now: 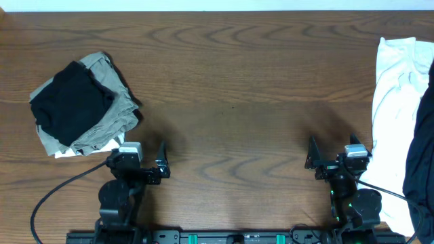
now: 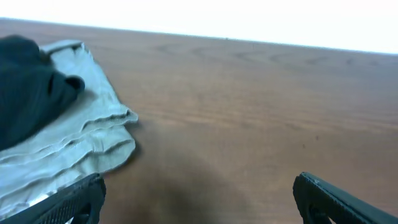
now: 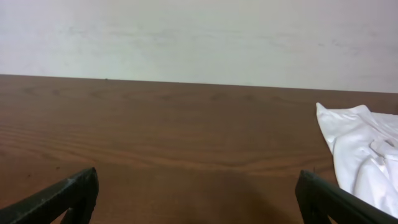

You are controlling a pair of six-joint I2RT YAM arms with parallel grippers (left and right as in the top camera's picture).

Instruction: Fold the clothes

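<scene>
Clothes sit in two separate groups on the brown wood-grain table (image 1: pixel 230 81), well apart, one toward each side edge. On the robot's left, a crumpled black fabric piece (image 1: pixel 71 102) lies on top of an olive-grey folded garment (image 1: pixel 115 112). The olive-grey garment's stacked layers show along its right and near sides. A white scrap of cloth (image 1: pixel 66 153) peeks out from under the near edge of this pile. On the robot's right, a rumpled white garment (image 1: pixel 393 95) stretches along the table's side. A black garment (image 1: pixel 422 156) overlaps its outer part and is cut off by the frame edge.

The left end effector (image 1: pixel 139 159) is raised near the front of the table, just beside the near right corner of the olive-grey pile. Its jaws are released and spread wide, gripping nothing. In the left wrist view, wood grain shows between its two dark fingers (image 2: pixel 339 199), and the olive-grey layers lie to the left with the black piece on top of them.

The right end effector (image 1: pixel 333 154) is also near the front edge, released and empty, with its fingers far apart. In its wrist view the white garment lies off to the right, apart from the fingers. The table runs back to a pale wall (image 3: pixel 199 37).
</scene>
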